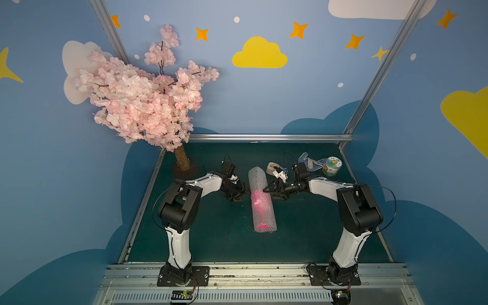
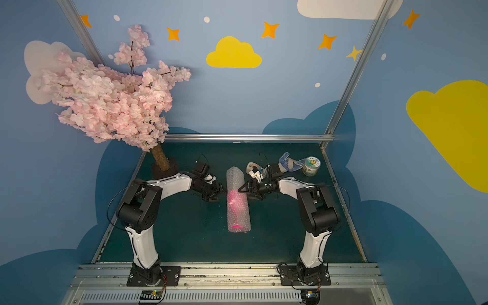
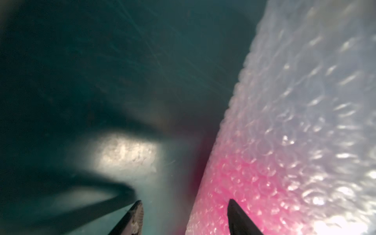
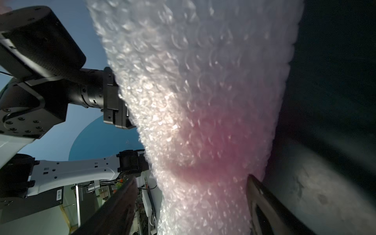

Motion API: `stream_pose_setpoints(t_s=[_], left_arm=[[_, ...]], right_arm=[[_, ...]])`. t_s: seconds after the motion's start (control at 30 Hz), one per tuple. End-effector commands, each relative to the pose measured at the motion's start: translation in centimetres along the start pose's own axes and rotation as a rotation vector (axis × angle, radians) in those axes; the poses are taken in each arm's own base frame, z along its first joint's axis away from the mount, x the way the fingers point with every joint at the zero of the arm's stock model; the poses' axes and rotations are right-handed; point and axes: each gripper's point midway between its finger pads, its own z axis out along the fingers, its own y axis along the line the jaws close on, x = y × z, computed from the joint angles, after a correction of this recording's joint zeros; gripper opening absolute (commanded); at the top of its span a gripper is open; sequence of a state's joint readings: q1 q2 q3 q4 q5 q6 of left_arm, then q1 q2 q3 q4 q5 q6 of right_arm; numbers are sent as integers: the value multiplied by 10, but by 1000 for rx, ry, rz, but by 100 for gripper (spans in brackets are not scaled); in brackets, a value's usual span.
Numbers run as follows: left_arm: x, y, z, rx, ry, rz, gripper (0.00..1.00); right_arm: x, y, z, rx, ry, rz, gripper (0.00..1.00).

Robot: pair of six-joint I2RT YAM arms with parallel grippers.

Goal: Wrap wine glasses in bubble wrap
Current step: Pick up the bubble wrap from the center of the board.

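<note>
The bubble wrap [image 1: 260, 179] [image 2: 235, 177] lies rolled into a long tube on the green mat in both top views. The wine glass [image 1: 257, 203] [image 2: 233, 200] shows through it as a hot-pink shape, its foot pink at the near open end. My left gripper [image 1: 239, 191] [image 3: 185, 201] is low at the tube's left side, jaws open; one finger lies over the wrap [image 3: 284, 142], the other over the mat. My right gripper [image 1: 267, 194] [image 4: 191, 177] is open wide and straddles the tube [image 4: 203, 101] from the right. One fingertip is at the wrap's edge, the other stands apart from it.
A beige tape dispenser [image 1: 273, 167], a blue-and-grey cloth item [image 1: 307, 161] and a small labelled tub [image 1: 331, 165] sit at the back right. A pink blossom tree [image 1: 148, 97] stands at the back left on its trunk [image 1: 182, 158]. Metal rails edge the mat.
</note>
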State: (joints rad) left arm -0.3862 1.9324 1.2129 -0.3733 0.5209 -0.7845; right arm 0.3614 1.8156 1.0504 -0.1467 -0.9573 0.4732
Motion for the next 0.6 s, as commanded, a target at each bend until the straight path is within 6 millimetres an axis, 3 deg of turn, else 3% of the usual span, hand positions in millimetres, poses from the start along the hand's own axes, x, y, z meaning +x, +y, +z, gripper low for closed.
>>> stream_pose_setpoints(t_s=[0.0, 0.23, 0.43, 0.57], left_arm=[[9, -1, -10, 5, 13, 4, 68], [8, 1, -21, 9, 13, 9, 70], [20, 5, -23, -1, 39, -14, 73], [27, 11, -22, -12, 62, -36, 73]], right_arm=[[3, -7, -5, 27, -35, 17, 82], [21, -45, -7, 61, -14, 58, 83], [20, -34, -5, -8, -15, 18, 84], [24, -30, 10, -27, 23, -18, 84]])
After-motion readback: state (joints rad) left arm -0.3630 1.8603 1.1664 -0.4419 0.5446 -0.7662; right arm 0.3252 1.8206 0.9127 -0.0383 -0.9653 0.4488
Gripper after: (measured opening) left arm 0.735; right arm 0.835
